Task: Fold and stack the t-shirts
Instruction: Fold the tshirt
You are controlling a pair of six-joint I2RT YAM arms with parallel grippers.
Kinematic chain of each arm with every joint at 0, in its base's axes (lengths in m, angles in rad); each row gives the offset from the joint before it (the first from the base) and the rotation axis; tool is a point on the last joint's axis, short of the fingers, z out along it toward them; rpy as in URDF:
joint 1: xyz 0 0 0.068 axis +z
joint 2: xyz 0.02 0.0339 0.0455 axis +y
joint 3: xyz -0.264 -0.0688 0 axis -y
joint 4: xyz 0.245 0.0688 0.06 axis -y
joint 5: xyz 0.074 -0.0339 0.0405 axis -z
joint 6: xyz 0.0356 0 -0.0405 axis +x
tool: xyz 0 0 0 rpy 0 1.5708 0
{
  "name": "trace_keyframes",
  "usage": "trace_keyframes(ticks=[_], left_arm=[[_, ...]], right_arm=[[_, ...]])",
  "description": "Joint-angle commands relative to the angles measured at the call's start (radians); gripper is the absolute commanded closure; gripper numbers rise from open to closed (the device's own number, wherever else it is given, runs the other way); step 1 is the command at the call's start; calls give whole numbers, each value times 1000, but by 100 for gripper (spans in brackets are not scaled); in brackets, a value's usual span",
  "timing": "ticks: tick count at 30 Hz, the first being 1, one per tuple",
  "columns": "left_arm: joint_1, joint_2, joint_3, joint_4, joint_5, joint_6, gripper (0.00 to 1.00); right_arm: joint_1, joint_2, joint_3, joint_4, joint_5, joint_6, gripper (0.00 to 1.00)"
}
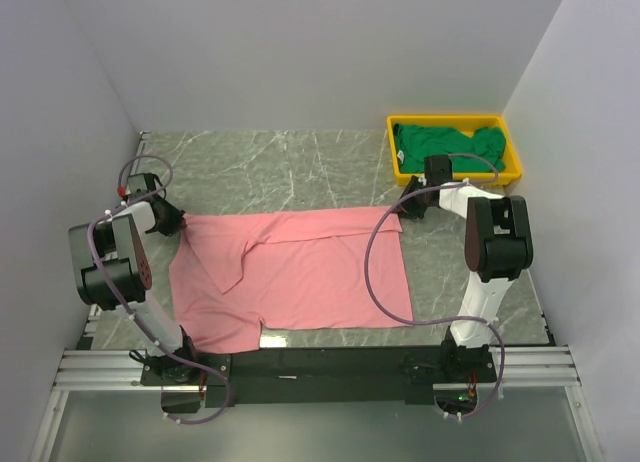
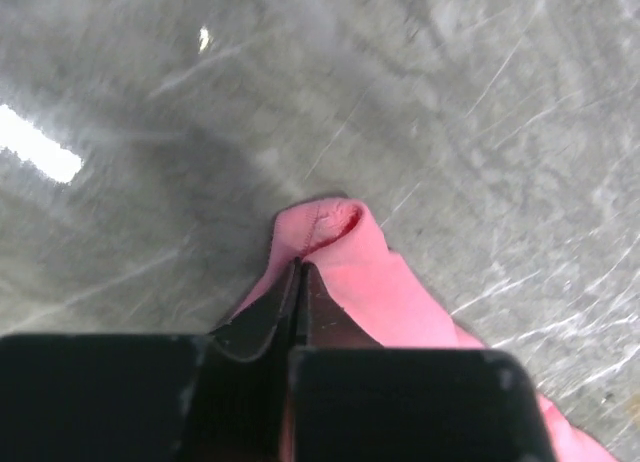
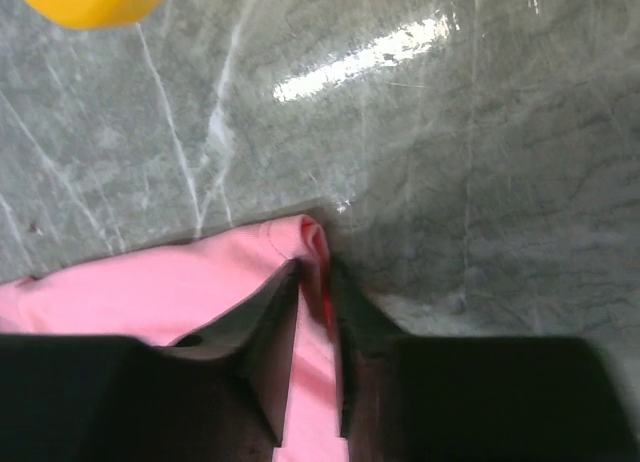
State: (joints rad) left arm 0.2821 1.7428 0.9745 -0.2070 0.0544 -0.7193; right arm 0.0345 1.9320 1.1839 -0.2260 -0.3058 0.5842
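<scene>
The left tool (image 2: 298,272) is pinched closed on one far corner of the pink t-shirt (image 1: 300,272), and the right tool (image 3: 318,277) grips the other. The shirt lies spread on the tabletop (image 1: 280,162); the green t-shirt (image 1: 445,144) sits bunched in the yellow tray (image 1: 450,120).

On the counter (image 1: 300,167) the flat t-shirt (image 1: 300,277) lies centre, toward the near edge; second t-shirt (image 1: 450,144) sits in the tray (image 1: 455,173), far right behind it.

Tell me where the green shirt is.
Top view: the green shirt lies bunched in the yellow tray, far right, just beyond the right gripper.
</scene>
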Motion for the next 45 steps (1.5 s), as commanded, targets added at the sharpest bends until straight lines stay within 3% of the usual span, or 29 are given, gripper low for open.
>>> trace_keyframes(ticks=[1, 6, 10, 15, 18, 27, 28, 31, 33, 36, 42, 45], left_arm=[[8, 46, 67, -8, -31, 20, 99], [26, 63, 116, -35, -51, 17, 99], [34, 81, 153, -51, -51, 12, 99], [35, 118, 185, -49, -44, 7, 99], [37, 100, 175, -35, -28, 11, 93], [35, -98, 148, -78, -37, 1, 40], [31, -139, 145, -89, -48, -2, 29], [28, -225, 122, -149, -51, -6, 17], [20, -276, 72, -167, -51, -3, 16], [-24, -394, -21, -187, -103, 14, 16], [-355, -575, -120, -249, -281, 78, 21], [-515, -605, -132, -288, -367, 64, 23]], right_arm=[[-4, 19, 48, -24, 17, -14, 81], [-5, 10, 77, -52, 91, -20, 97], [-24, 4, 88, -62, 119, -21, 100], [-27, 15, 106, -72, 106, -27, 99], [-25, 12, 106, -76, 94, -35, 91], [13, -131, 66, -119, 174, -95, 60], [24, -148, 48, -122, 184, -99, 56], [88, -229, 2, -122, 211, -119, 50], [140, -280, -21, -111, 218, -135, 49], [241, -335, -79, -72, 200, -133, 49], [445, -436, -210, 34, 185, -86, 48], [507, -508, -296, 91, 195, -58, 40]])
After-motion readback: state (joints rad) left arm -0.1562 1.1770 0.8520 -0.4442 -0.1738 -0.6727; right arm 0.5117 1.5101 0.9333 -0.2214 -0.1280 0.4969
